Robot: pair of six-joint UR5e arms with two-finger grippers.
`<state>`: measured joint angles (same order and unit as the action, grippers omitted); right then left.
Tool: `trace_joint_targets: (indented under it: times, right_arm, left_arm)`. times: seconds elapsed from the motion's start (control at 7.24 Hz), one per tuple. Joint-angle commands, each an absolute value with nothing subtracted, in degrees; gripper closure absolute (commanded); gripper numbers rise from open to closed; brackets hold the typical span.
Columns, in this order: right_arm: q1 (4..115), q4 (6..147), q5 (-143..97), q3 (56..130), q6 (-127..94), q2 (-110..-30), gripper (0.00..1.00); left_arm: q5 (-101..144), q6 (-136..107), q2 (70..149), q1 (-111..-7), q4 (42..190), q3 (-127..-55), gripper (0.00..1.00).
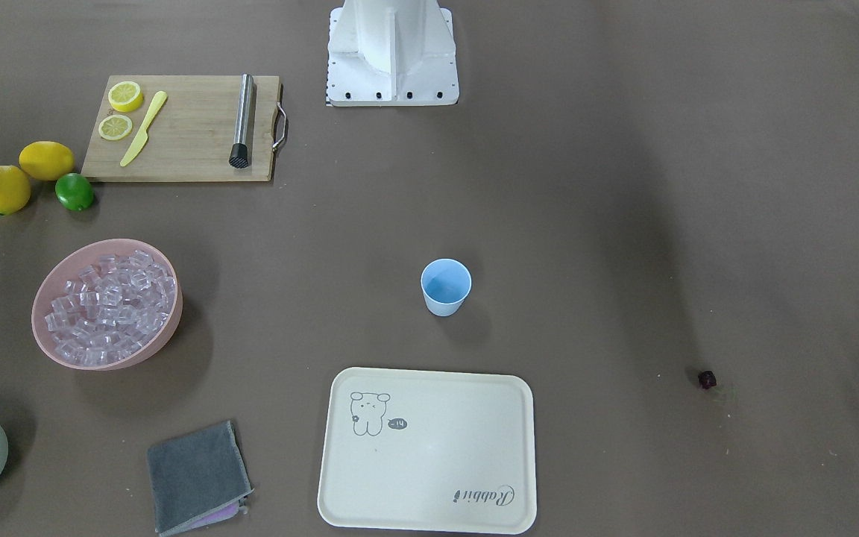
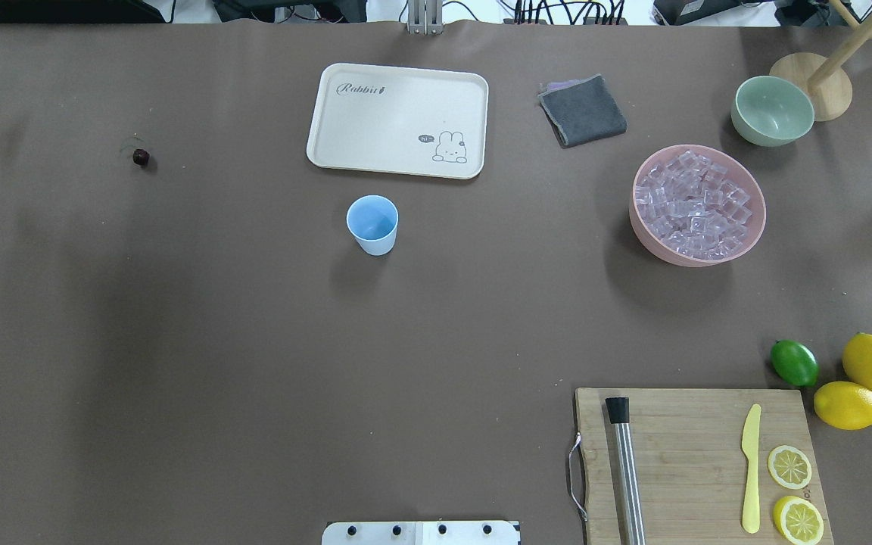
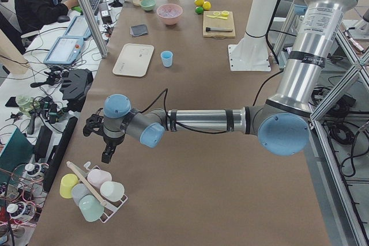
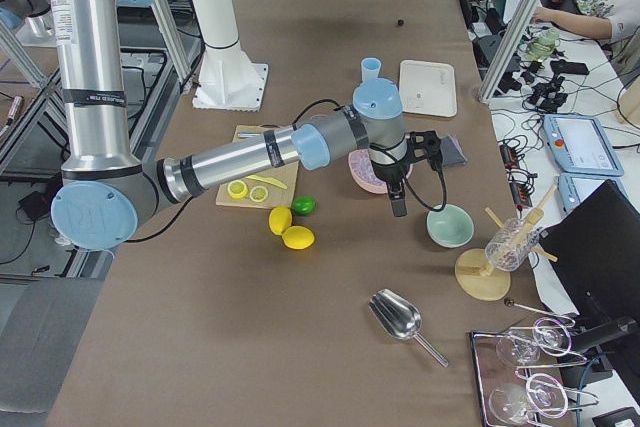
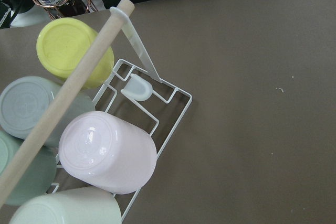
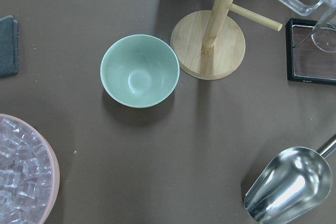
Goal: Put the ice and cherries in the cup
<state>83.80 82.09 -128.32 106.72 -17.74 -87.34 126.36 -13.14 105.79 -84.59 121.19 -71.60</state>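
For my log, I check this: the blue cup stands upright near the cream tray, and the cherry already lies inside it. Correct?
Not quite. The blue cup does stand upright near the cream tray, but the cherry lies on the bare table, far from the cup, which looks empty. The overhead view shows it.

The little blue cup (image 2: pixel 372 224) stands upright and empty. Clear ice cubes (image 2: pixel 693 204) fill the pink bowl (image 2: pixel 677 256). One dark cherry (image 2: pixel 141 157) lies far off, alone.
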Motion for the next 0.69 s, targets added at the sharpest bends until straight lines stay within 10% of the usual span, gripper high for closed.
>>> trace_joint_targets:
  times: [0.0,0.55]
  right_arm:
    - [83.8,82.0,-128.3,107.0,-18.3,-87.5,0.0]
    - [83.7,82.0,-128.1,107.0,-18.3,-86.7,0.0]
  left_arm:
    - [126.4,-13.2,106.1,-84.6,121.2,-72.5,0.02]
    - [126.5,-13.2,106.2,-84.5,120.8,-74.3,0.02]
